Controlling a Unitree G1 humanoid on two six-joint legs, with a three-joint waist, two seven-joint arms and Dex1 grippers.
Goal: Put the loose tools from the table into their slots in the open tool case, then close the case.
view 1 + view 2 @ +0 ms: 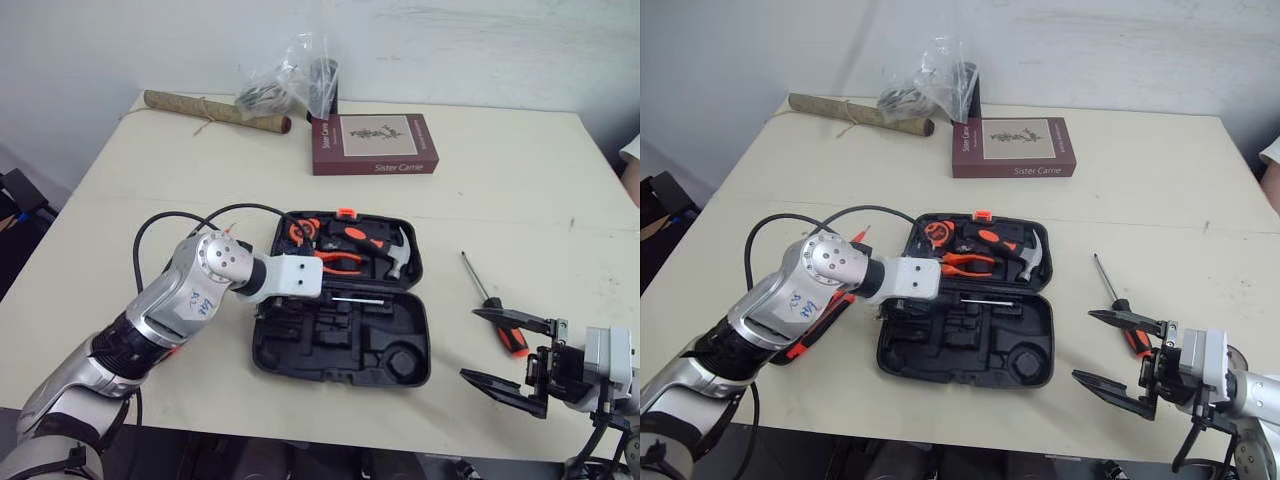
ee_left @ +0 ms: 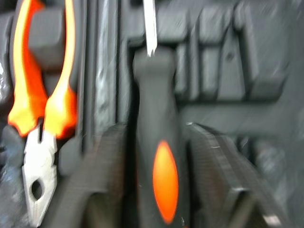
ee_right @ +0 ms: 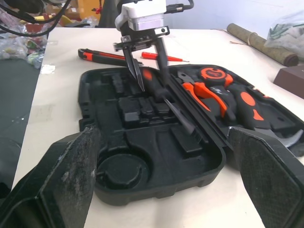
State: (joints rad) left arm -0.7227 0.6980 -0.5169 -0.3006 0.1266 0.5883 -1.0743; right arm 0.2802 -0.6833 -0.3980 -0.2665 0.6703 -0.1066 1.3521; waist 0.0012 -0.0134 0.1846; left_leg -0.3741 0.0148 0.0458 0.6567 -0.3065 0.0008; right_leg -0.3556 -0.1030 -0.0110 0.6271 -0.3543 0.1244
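The black tool case point(image 1: 300, 350) lies open mid-table, with orange pliers point(image 1: 340, 262), a hammer point(image 1: 397, 255) and a tape measure point(image 1: 300, 228) in its far half. My left gripper point(image 3: 153, 89) hangs over the near half, open. Its fingers point(image 2: 102, 180) straddle the black-and-orange handle of a screwdriver point(image 2: 159, 161) lying in a slot, with narrow gaps on both sides. A second screwdriver point(image 1: 492, 302) lies loose on the table right of the case. My right gripper point(image 1: 505, 350) is open just in front of it, holding nothing. A utility knife point(image 3: 102, 54) and a thin red tool point(image 3: 161, 58) lie left of the case.
A dark red book point(image 1: 375, 143), a crumpled plastic bag point(image 1: 290, 85) and a rolled mat point(image 1: 215, 110) sit at the table's far side. A black cable point(image 1: 150, 235) loops beside my left arm. A person's sleeve point(image 1: 632, 150) shows at the right edge.
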